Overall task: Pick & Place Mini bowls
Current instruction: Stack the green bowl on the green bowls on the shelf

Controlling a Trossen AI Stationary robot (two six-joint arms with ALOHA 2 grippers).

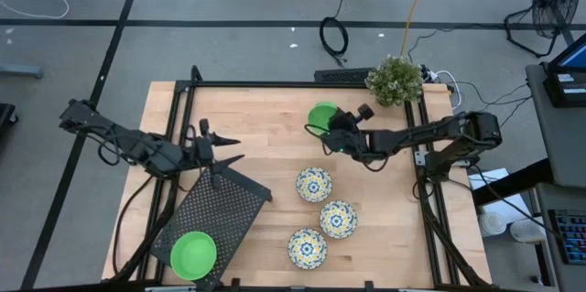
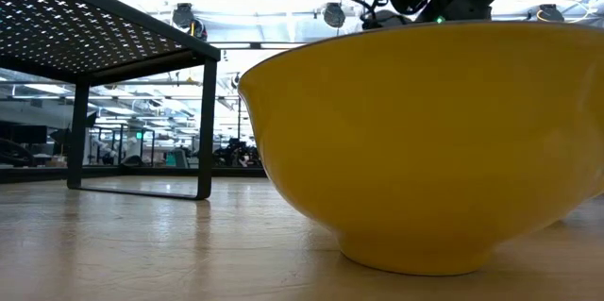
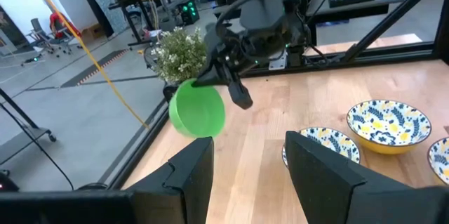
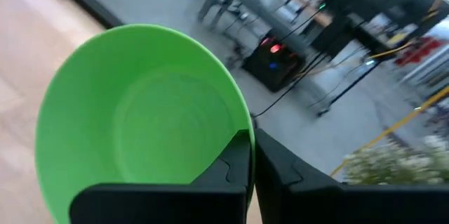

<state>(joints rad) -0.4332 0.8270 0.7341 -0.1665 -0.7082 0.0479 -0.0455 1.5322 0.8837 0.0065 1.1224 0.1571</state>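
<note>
Seen from above, a wooden counter [image 1: 275, 136] is framed by black rails. At far left, the left gripper [image 1: 222, 148] hovers above the counter just beyond the upper corner of a black mesh tray [image 1: 215, 214]; its jaws are spread apart and hold nothing. The tray stands on legs and runs diagonally toward the near left corner. A green bowl [image 1: 193, 254] sits upright on its near end, mouth up.

Near the middle of the counter, three patterned bowls rest upright and apart from one another: one farthest back [image 1: 313, 184], one to its right [image 1: 338, 219], and one nearest the front edge [image 1: 307, 247]. From the counter-level camera, a yellow underside of one of them [image 2: 425, 141] fills most of the picture and hides what lies behind it.

Further right, toward the back, the right gripper [image 1: 322, 130] holds a second green bowl [image 1: 321, 114] off the counter. Its jaws are closed on the bowl's rim, one finger [image 4: 235, 164] inside and one outside. This bowl is tipped on its side, with its mouth turned toward the gripper.

A small potted plant [image 1: 396, 80] stands at the counter's back right corner, near the right arm.
</note>
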